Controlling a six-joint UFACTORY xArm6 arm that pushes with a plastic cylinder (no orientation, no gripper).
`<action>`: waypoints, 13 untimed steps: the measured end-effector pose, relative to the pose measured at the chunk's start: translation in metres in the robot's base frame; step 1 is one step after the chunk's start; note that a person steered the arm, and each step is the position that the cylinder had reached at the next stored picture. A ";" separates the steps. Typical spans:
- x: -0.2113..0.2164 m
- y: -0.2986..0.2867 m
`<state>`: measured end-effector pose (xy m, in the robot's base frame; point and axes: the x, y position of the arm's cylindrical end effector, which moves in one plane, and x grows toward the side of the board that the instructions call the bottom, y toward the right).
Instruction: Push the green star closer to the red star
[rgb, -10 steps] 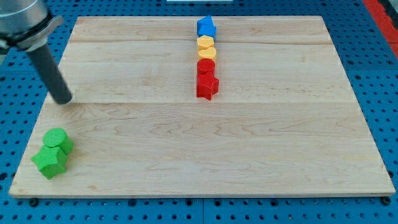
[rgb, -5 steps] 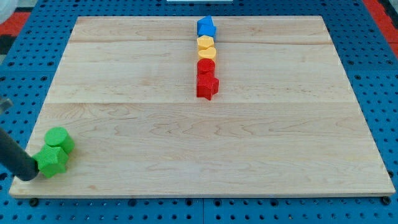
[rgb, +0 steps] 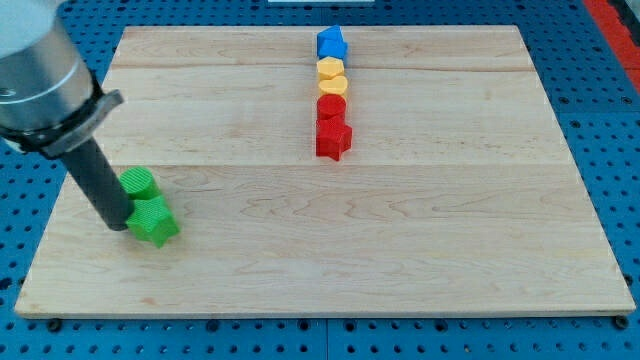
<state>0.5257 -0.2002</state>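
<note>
My tip (rgb: 117, 226) sits low on the left part of the wooden board (rgb: 420, 250). It has no pincer, so there is nothing to open or close; it only pushes. The green star (rgb: 153, 221) is right beside the tip, at about 3 o'clock from it, and they look like they touch. A second green block (rgb: 138, 184), round-ish, sits just above the star at 12 o'clock and touches it. The rod covers part of it, so I can't be sure of its shape.

The red star (rgb: 333, 139) is well apart from the green star, at about 2 o'clock from it. So the tip is on the far side of the green star, which is a good side to push from. I think the push should go right and a bit up.

Above the red star stands a line of blocks, going toward 12 o'clock: a red round block (rgb: 332, 106), a yellow heart-like block (rgb: 333, 84), another yellow block (rgb: 330, 67), and a blue block (rgb: 331, 43).
</note>
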 end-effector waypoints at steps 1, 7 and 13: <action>0.023 0.017; -0.006 0.092; -0.057 0.095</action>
<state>0.4683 -0.1049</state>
